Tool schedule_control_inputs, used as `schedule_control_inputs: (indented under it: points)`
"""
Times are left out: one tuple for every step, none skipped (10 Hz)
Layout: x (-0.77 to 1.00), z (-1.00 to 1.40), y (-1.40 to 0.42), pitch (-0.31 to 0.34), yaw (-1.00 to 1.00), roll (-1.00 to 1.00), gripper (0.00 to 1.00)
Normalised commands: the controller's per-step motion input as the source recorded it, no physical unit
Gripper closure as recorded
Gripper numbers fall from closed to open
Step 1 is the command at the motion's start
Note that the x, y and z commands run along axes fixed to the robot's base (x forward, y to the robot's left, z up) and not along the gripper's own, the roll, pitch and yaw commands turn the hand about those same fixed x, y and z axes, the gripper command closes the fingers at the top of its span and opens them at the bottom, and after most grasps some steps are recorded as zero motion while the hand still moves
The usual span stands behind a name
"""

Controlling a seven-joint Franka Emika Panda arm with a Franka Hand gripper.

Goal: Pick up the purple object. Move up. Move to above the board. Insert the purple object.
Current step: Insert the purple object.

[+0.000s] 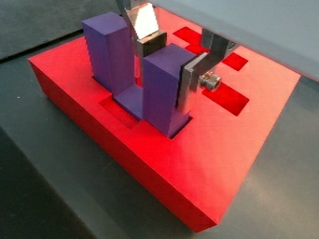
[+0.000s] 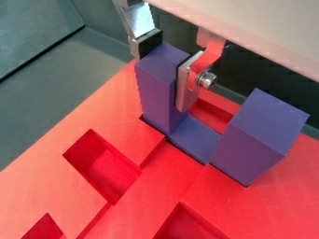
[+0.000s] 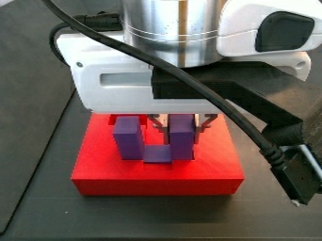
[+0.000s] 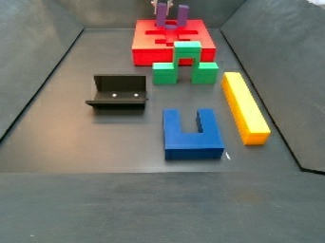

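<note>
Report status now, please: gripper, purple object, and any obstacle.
Gripper over the board, shut on one prong of the purple object. Purple object upright, base in a board cutout. Nothing in the way.

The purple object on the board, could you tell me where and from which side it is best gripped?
Grip one upright prong of the purple object from above, pads on its two flat opposite faces. The prongs stand up from the board while the low bar sits in a cutout, so only the prongs offer clear parallel faces. The gripper already straddles one prong this way.
</note>
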Motion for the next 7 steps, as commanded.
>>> schedule_control_inputs:
  points:
    - [0.19, -0.55, 0.0, 0.237, -0.09, 0.23, 1.0]
    - [0.43, -0.53, 0.0, 0.267, 0.0, 0.23, 1.0]
    - [0.49, -0.39, 0.01, 0.326, -0.05, 0.26, 1.0]
    - [0.53, -0.38, 0.0, 0.343, -0.08, 0.24, 1.0]
    - [0.46, -0.34, 0.0, 0.354, -0.07, 0.25, 1.0]
    - [0.34, -0.31, 0.0, 0.349, -0.04, 0.27, 1.0]
    - [0.0, 0.0, 0.0, 0.0, 0.0, 0.0, 1.0]
